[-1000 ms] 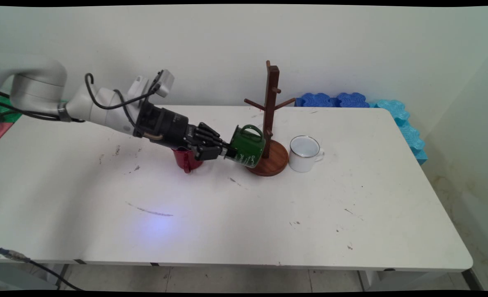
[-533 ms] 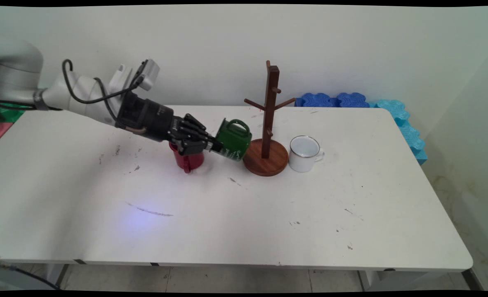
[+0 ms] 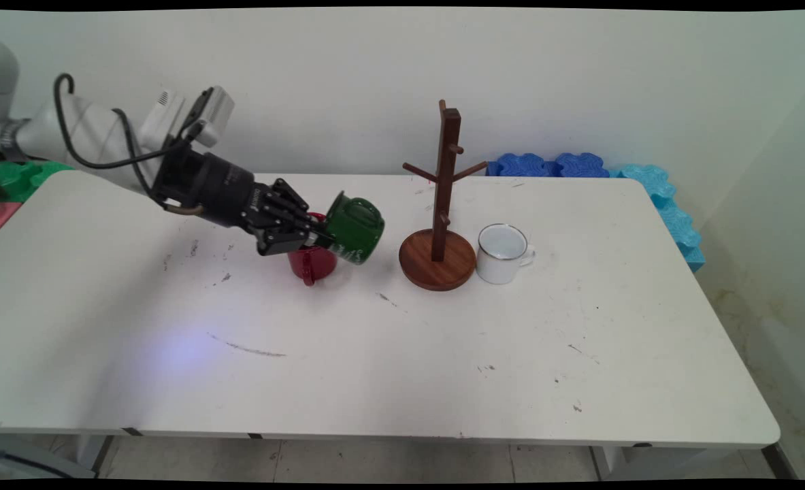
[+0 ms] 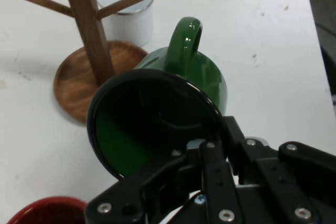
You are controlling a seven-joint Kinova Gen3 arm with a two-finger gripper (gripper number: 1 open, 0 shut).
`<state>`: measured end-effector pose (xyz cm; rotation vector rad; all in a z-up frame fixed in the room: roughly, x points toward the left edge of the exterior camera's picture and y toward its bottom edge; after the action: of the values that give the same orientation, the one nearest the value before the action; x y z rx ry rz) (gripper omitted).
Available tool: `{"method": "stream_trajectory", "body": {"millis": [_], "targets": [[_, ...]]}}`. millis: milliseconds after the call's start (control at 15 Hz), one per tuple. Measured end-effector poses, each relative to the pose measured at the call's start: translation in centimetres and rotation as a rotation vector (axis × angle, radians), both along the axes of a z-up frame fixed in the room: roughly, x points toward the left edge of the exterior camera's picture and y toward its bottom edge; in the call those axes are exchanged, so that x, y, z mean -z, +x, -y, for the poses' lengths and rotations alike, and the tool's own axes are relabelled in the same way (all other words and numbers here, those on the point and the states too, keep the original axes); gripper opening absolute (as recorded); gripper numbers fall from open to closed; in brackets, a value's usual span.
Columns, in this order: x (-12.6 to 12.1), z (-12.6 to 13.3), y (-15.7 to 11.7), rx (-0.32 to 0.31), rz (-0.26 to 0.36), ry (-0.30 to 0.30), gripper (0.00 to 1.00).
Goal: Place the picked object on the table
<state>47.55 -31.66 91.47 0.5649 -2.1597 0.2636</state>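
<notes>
Green mug (image 3: 356, 229) is hanging tipped on its side above the white table (image 3: 375, 354), w/ its handle (image 4: 186, 38) pointing up and its open mouth facing back toward the arm. Gripper (image 3: 322, 239) is clamping the mug's rim, one finger (image 4: 210, 169) reaching inside the cup and the other outside, so it's closed tight on the wall. In the hand view the mug's dark interior is filling the middle of the frame.

Red mug (image 3: 310, 262) is sitting upright on the table right under and partly behind the gripper, handle toward the near side; its rim is showing at the hand view's bottom left (image 4: 44, 211).

Wooden mug tree (image 3: 441, 204) is standing to the right of the green mug, apart from it, on a round base, pegs bare. White enamel mug (image 3: 502, 254) is standing just beside the base on its right, handle pointing right.

Blue foam blocks (image 3: 599, 170) are lying along the table's far right edge by the wall.
</notes>
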Motion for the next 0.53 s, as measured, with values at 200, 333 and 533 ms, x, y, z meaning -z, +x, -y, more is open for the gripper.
{"method": "stream_trajectory", "body": {"millis": [200,333,533], "targets": [[-1.4,-0.4,1.0,0.016,0.058,-0.019,0.00],[-2.2,-0.5,1.8,0.024,0.099,-0.031,0.00],[-3.3,-0.7,3.0,0.033,0.155,-0.045,0.00]]}}
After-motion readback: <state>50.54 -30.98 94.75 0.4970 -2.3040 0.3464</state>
